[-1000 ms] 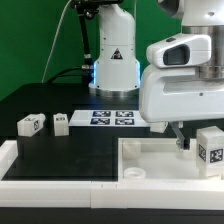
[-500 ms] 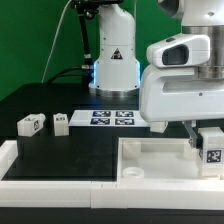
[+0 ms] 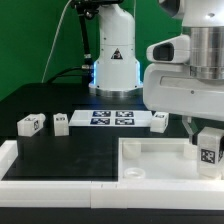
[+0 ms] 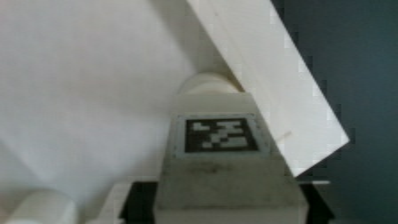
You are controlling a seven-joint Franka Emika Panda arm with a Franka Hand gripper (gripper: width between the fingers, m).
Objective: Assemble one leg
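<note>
My gripper (image 3: 203, 133) is shut on a leg (image 3: 208, 149), a chunky white block with a black-and-white tag. It holds the leg at the exterior view's right, over the near right corner of the large white tabletop (image 3: 150, 165). In the wrist view the leg (image 4: 221, 135) sits between the dark finger pads (image 4: 143, 200), with its far end against the tabletop's raised rim (image 4: 267, 70). Three loose legs lie on the black table: two on the left (image 3: 30, 124) (image 3: 60, 123) and one behind the arm (image 3: 159, 119).
The marker board (image 3: 112, 118) lies at the back middle of the table, in front of the robot base (image 3: 112, 60). A white border (image 3: 60, 183) runs along the table's front edge, beside the tabletop.
The arm's housing has shifted toward the exterior view's right, uncovering the loose leg behind it. The held leg has stayed near the tabletop's near right corner, now gripped again.
</note>
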